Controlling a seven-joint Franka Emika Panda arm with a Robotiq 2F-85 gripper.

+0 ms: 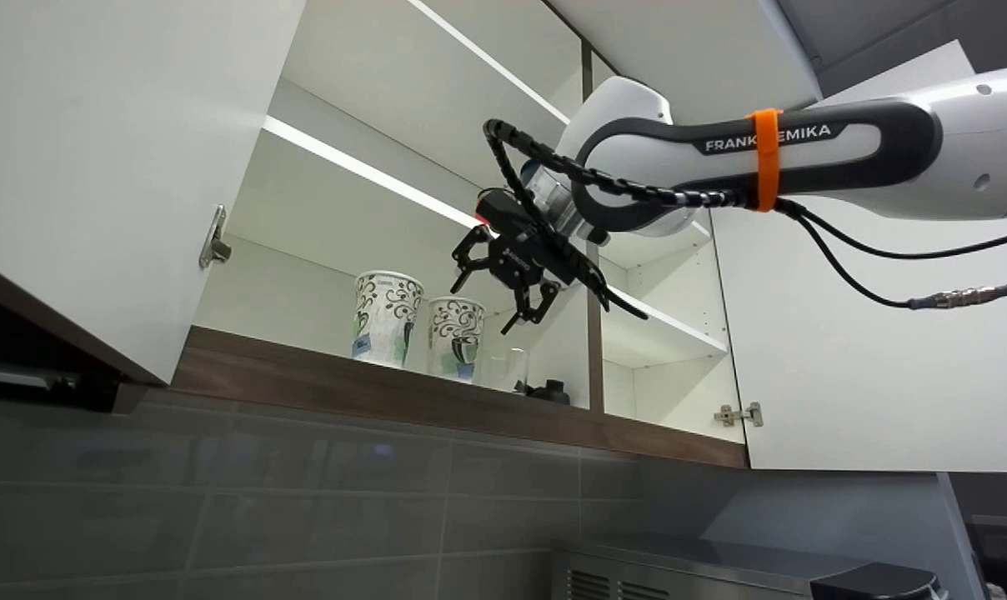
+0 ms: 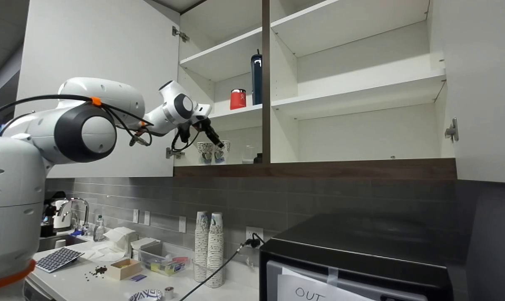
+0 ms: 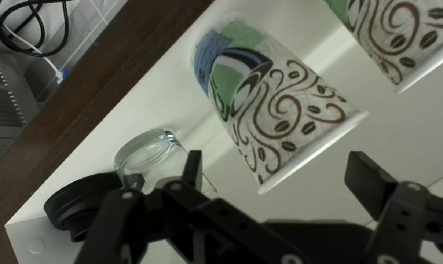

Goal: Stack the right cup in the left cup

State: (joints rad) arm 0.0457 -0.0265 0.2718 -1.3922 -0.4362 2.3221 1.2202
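Observation:
The right cup [image 1: 455, 337] is a white flared paper cup with a dark swirl pattern, upright on the cabinet's bottom shelf. The like-patterned left cup [image 1: 387, 321] stands upright beside it, with a small gap. Both cups also show in an exterior view, the left [image 2: 204, 152] and the right [image 2: 224, 154], partly behind the gripper. In the wrist view the right cup [image 3: 276, 106] is central; the left cup [image 3: 405, 33] is cut off at the upper corner. My gripper [image 1: 480, 310] is open and empty, near the right cup's rim, its fingers [image 3: 279, 170] apart from the cup.
A clear glass [image 3: 152, 157] and a black lid-like object [image 3: 82, 201] stand beside the right cup. A brown edge strip [image 1: 303, 367] runs along the shelf front. A shelf board [image 1: 370, 171] lies above. A red cup [image 2: 238, 99] and dark bottle [image 2: 256, 79] stand on the upper shelf.

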